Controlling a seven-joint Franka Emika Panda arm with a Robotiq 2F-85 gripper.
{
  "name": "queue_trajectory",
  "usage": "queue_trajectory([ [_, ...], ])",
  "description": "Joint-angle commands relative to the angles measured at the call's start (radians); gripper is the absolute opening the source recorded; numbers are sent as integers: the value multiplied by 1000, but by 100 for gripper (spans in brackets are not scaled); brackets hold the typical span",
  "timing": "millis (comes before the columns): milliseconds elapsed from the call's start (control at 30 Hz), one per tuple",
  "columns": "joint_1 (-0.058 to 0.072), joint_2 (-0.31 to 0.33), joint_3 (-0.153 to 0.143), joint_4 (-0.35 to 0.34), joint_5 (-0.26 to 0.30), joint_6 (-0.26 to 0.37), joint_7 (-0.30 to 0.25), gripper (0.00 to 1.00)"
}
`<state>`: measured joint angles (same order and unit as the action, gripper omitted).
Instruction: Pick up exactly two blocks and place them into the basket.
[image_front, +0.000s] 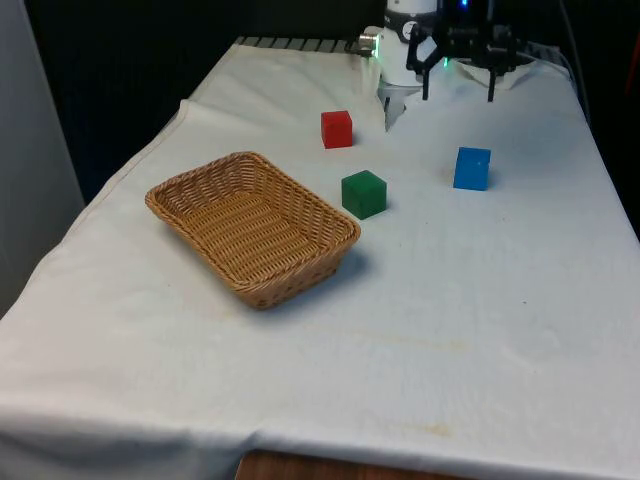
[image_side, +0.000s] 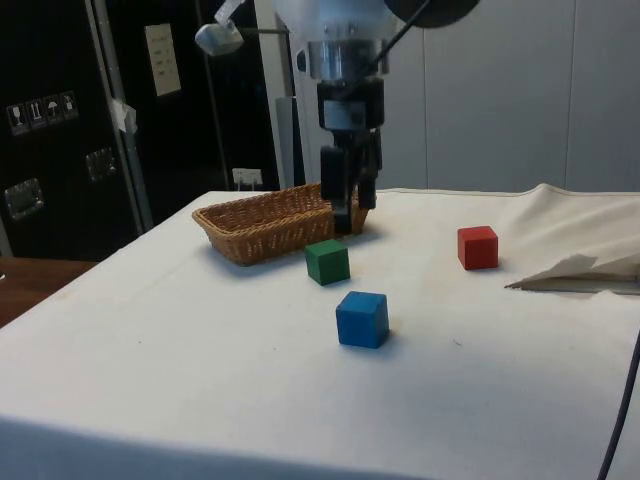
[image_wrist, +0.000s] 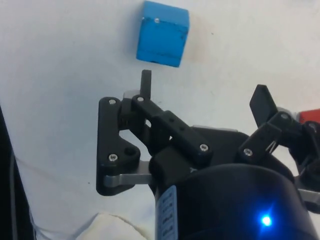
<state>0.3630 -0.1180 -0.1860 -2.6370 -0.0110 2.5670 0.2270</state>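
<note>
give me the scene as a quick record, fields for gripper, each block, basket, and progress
gripper: open, holding nothing, raised above the cloth
blue block: on cloth, nearest the gripper
green block: on cloth, beside the basket
red block: on cloth
basket: wicker, nothing in it
progress: no block placed yet

Even, soft overhead light falls on the white cloth (image_front: 450, 330), which reads bright without harsh glare. The basket (image_front: 252, 228) and the blue block (image_side: 362, 319) cast only faint, short shadows on the surface. In the wrist view the pincer (image_wrist: 205, 95) looks fairly sharp against the pale cloth.
</note>
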Motion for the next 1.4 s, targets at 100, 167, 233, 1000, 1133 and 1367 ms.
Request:
queue_trajectory([
  [100, 7, 34, 27, -17, 30, 65, 2, 100],
  [167, 7, 50, 39, -20, 41, 86, 1, 100],
  [233, 0, 66, 48, -17, 37, 91, 1, 100],
  [1000, -2, 232, 81, -15, 99, 244, -18, 100],
  [1133, -4, 250, 88, -13, 114, 263, -19, 100],
  [1367, 0, 282, 79, -10, 101, 282, -1, 100],
])
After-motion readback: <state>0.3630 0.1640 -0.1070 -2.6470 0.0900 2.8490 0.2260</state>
